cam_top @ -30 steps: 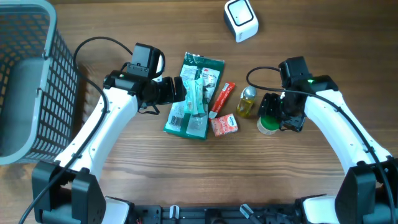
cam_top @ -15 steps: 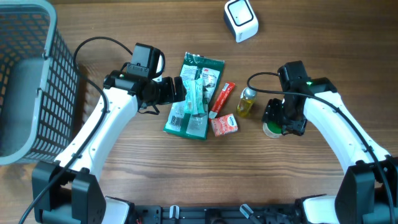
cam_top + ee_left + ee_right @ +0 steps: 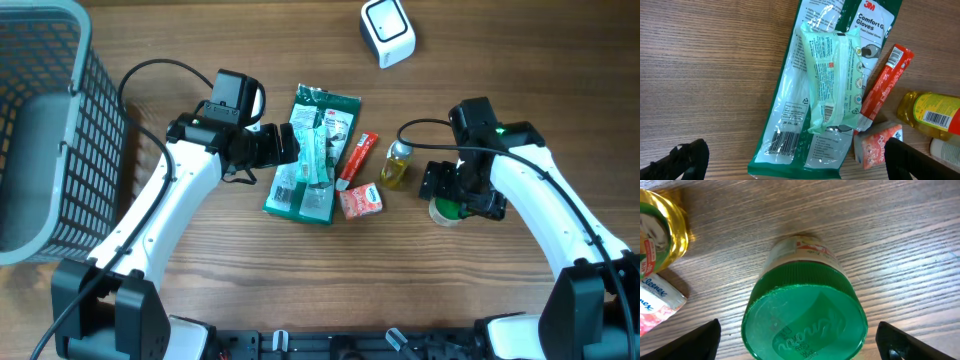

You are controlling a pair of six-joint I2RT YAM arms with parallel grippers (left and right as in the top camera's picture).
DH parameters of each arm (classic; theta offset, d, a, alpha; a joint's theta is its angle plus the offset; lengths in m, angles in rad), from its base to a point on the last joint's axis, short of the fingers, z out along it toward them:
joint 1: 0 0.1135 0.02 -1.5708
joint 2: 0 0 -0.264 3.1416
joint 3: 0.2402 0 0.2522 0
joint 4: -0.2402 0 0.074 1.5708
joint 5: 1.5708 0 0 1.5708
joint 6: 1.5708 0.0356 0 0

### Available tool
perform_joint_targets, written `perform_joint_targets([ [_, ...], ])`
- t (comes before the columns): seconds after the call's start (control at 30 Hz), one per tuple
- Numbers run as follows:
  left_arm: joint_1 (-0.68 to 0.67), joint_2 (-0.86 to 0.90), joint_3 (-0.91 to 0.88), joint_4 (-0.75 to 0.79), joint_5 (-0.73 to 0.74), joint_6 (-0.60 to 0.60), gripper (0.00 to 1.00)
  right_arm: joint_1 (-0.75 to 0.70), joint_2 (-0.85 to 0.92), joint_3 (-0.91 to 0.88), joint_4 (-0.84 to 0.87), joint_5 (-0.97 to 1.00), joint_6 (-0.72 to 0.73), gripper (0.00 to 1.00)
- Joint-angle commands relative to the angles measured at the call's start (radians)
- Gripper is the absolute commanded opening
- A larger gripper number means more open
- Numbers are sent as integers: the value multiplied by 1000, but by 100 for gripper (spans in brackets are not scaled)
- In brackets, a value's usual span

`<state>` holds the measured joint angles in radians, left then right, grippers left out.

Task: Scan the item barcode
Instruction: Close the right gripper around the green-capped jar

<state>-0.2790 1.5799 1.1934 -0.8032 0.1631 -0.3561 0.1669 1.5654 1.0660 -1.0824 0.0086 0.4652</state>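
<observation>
Your right gripper hangs released, jaws wide, straddling the upright green-lidded jar straight below (left gripper sits well apart).

Brown wood-grain table, even light

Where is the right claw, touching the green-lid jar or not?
Apart. The right wrist view shows bare table on both sides, between the green-lid jar and the right gripper's open fingers.

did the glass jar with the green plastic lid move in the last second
Yes. The green-lidded glass jar has shifted right and slightly down in the overhead view, farther from the small yellow bottle, which stayed put.
</observation>
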Motion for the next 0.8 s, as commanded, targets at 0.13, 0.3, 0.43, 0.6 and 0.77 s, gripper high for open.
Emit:
perform_joint_targets([
  [0.13, 2, 4, 5, 3, 8, 9, 100, -5, 8, 15, 16, 17, -66, 100],
  [0.3, 2, 4, 5, 2, 8, 8, 100, -5, 10, -51, 93, 17, -84, 96],
  [0.43, 2, 4, 5, 3, 8, 8, 100, -5, 10, -132, 171, 26, -84, 91],
  [0.6, 2, 4, 5, 3, 8, 8, 100, -5, 9, -178, 237, 63, -76, 82],
  [0.77, 2, 4, 5, 3, 8, 8, 100, -5, 9, -167, 218, 34, -17, 77],
])
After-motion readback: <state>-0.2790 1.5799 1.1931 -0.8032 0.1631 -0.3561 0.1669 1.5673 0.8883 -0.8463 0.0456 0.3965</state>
